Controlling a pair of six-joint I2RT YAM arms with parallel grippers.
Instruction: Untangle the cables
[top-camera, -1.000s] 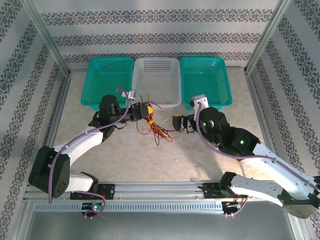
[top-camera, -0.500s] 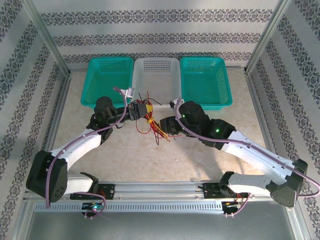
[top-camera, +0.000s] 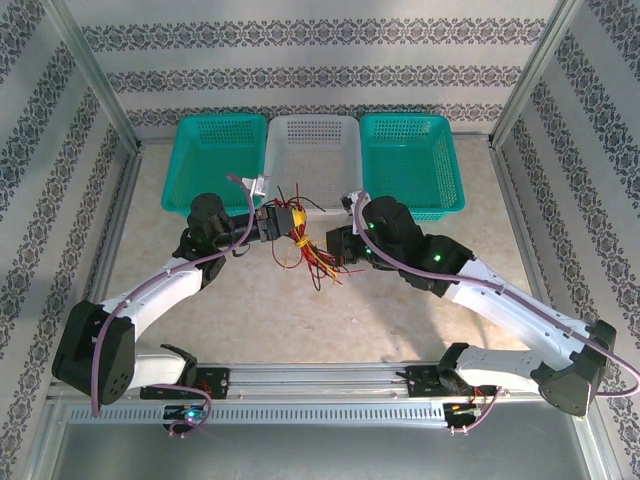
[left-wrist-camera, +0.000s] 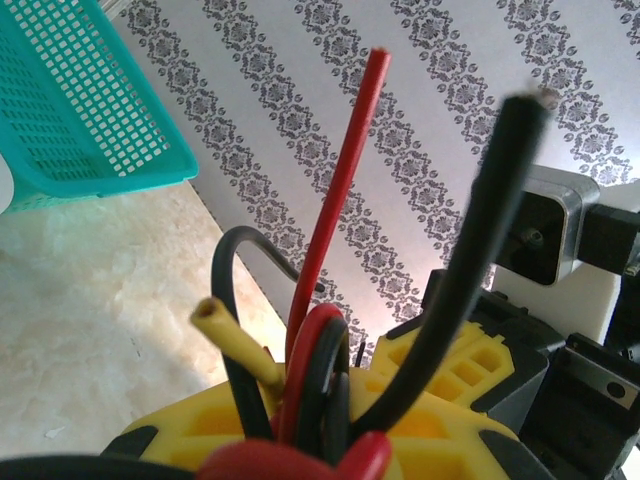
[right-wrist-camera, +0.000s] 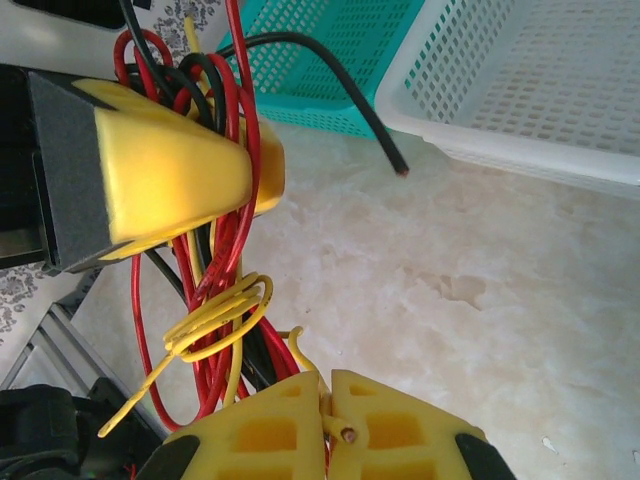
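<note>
The cables (top-camera: 312, 256) are a tangle of thin red, black and yellow wires hanging above the table in front of the white basket. My left gripper (top-camera: 284, 222) is shut on the top of the bundle; in the left wrist view its yellow fingers (left-wrist-camera: 200, 430) clamp red, black and yellow strands (left-wrist-camera: 335, 200) that stick upward. My right gripper (top-camera: 336, 246) is at the tangle's right side. In the right wrist view it (right-wrist-camera: 328, 405) is shut on the end of one yellow wire (right-wrist-camera: 345, 433), and a yellow coil (right-wrist-camera: 215, 318) wraps the red and black strands below the left gripper's finger (right-wrist-camera: 170, 175).
Three baskets line the back of the table: teal (top-camera: 222, 118), white (top-camera: 312, 118) and teal (top-camera: 405, 117). The white basket (right-wrist-camera: 520, 90) is close behind the bundle. Metal frame posts and patterned walls enclose the table. Bare table (top-camera: 300, 320) lies in front of the tangle.
The right arm swung left to the tangle and its jaws closed on a yellow wire end. The left arm rose slightly, still holding the bundle.
</note>
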